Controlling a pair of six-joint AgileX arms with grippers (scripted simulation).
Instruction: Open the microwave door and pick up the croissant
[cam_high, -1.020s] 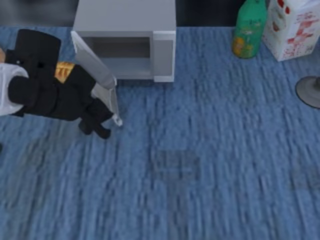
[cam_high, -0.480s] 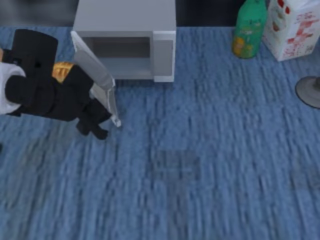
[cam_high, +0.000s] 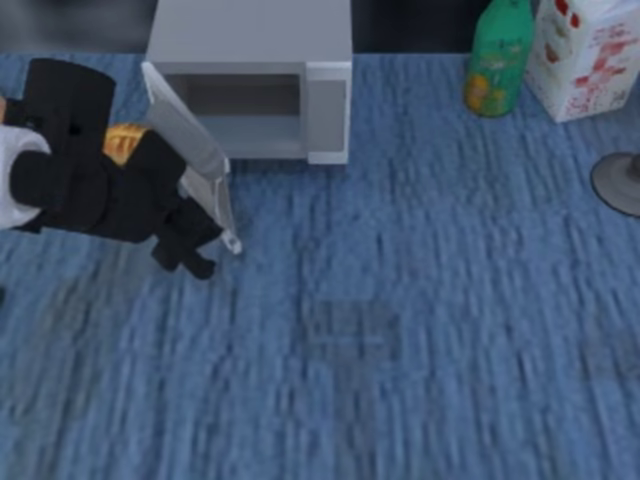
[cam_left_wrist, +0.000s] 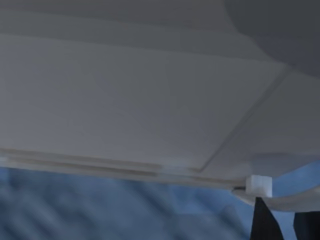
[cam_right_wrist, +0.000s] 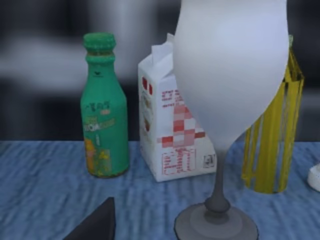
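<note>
Left gripper sits at the free outer edge of the microwave door, by the small handle tab at the door's lower corner. Can't tell from any view whether its fingers are clamped or apart; the left wrist view is filled by the pale door panel, with just 2 dark finger tips under the tab. Door is swung out, hinged on the microwave's left side, cavity exposed. Croissant lies behind the left arm, on the far side of the open door, mostly covered by the arm, only an orange-brown bit showing. Right gripper is out of the top view; its wrist view faces a wine glass close by, then a milk carton, green bottle and a yellow container on the blue table.
</note>
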